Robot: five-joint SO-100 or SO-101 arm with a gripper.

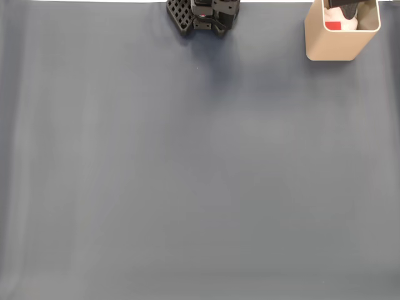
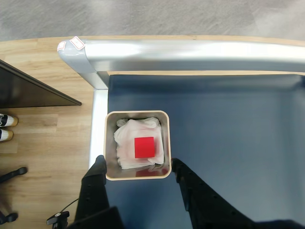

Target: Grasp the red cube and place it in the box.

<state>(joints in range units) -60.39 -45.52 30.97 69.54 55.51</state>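
The red cube [image 2: 144, 147] lies on crumpled white paper inside the beige box [image 2: 110, 143], free of the fingers. In the wrist view my gripper [image 2: 137, 163] hangs above the box, open, its two black fingers spread wider than the box on either side of its near edge. In the fixed view the box [image 1: 337, 47] stands at the table's top right corner, with the red cube [image 1: 333, 25] showing inside it. The dark gripper [image 1: 345, 6] sits over the box's opening.
The arm's black base [image 1: 203, 15] stands at the top middle of the dark blue table mat [image 1: 200, 175]. In the wrist view a metal table rail [image 2: 190, 50] runs beyond the box, and wooden floor [image 2: 43, 133] lies to the left.
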